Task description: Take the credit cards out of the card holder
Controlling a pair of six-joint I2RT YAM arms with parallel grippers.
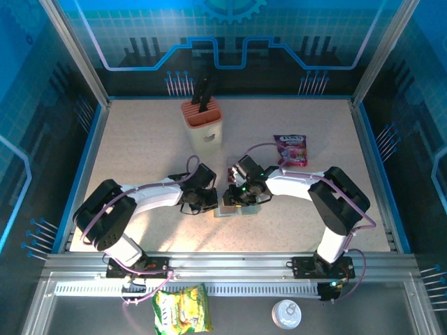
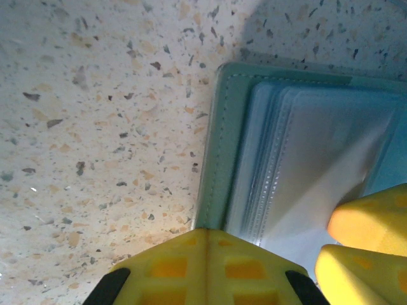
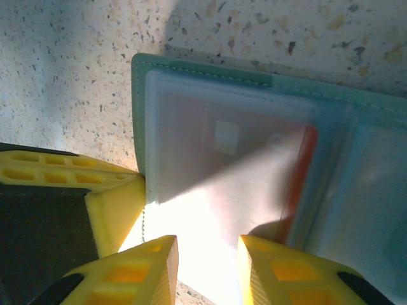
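Right wrist: one card holder (image 3: 191, 71), one card (image 3: 304, 171), right tool (image 3: 206, 249) spread, left tool (image 3: 121, 202) closed

Robot lab test cell.
Blue circuit-print panels (image 1: 230, 35) wall in a speckled worktop (image 1: 140, 153); a left arm (image 1: 150, 197) and right arm (image 1: 297, 185) stand bolted to an aluminium rail (image 1: 230, 266) at its near edge.

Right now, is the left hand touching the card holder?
Touching. Left wrist view: the shut left hand rests its tip on the card holder at its green edge, no gap.
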